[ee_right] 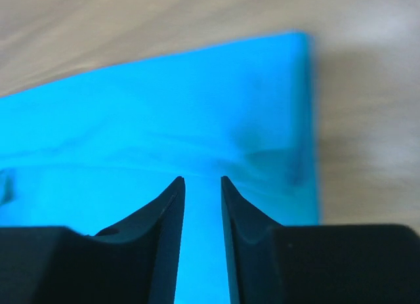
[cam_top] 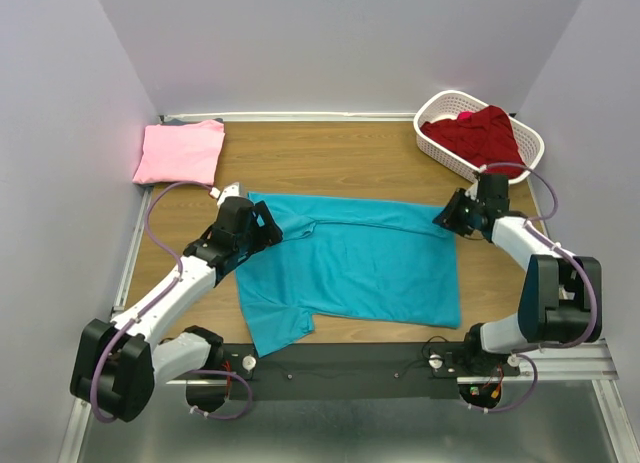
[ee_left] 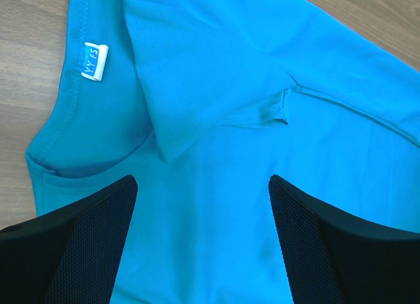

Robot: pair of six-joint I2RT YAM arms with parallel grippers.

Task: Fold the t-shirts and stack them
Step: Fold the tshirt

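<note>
A teal t-shirt (cam_top: pixel 350 263) lies spread on the wooden table, its upper edge folded over, collar end to the left. Its neck label (ee_left: pixel 94 60) shows in the left wrist view. My left gripper (cam_top: pixel 268 223) hovers over the collar area, jaws wide open (ee_left: pixel 200 179) with only cloth beneath. At the shirt's upper right corner (ee_right: pixel 289 87) my right gripper (cam_top: pixel 445 221) has its jaws a narrow gap apart (ee_right: pixel 202 179), and nothing is pinched between them. A folded light pink t-shirt (cam_top: pixel 180 151) rests at the back left. A dark red t-shirt (cam_top: pixel 485 133) sits bunched in the basket.
The white slotted basket (cam_top: pixel 440 108) stands at the back right corner, close behind my right arm. Grey walls close in the table on three sides. Bare wood (cam_top: pixel 330 158) lies between the pink shirt and the basket.
</note>
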